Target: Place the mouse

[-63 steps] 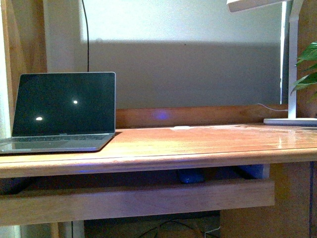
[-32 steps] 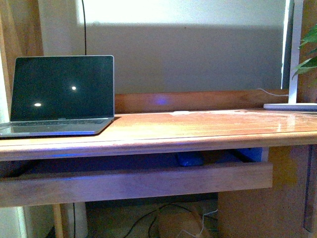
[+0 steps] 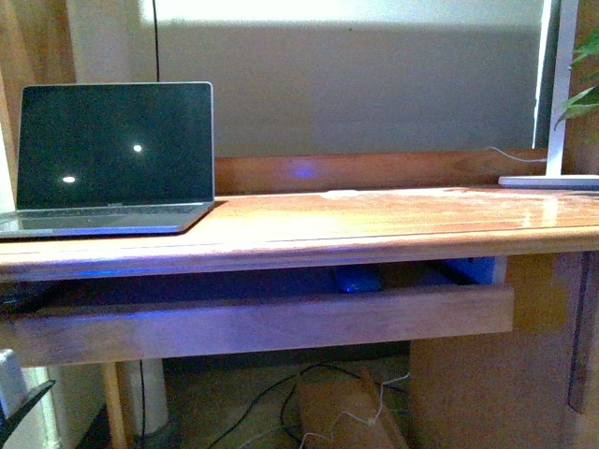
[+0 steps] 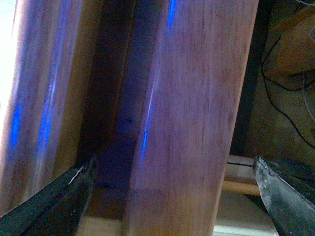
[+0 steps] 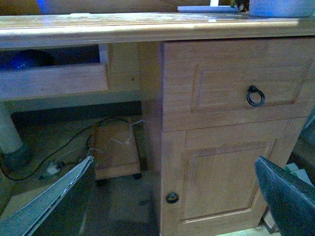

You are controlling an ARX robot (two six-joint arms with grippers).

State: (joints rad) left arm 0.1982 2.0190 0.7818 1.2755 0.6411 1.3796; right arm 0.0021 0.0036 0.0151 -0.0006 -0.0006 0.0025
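I can see the small dark grey rounded mouse (image 3: 358, 279) sitting in the pull-out wooden tray (image 3: 281, 323) under the wooden tabletop (image 3: 374, 220), with only a tight gap above the tray's front lip. My left gripper (image 4: 173, 164) and right gripper (image 5: 174, 161) are both spread wide and empty. The label on the silver laptop (image 3: 112, 150) is too small to read.

I see the laptop (image 3: 112, 159) on the tabletop (image 3: 374, 220) at the left, a lamp base (image 3: 550, 181) far right; the mouse (image 3: 358, 279) lies in the pushed-in drawer (image 3: 262, 323) underneath, near the middle.
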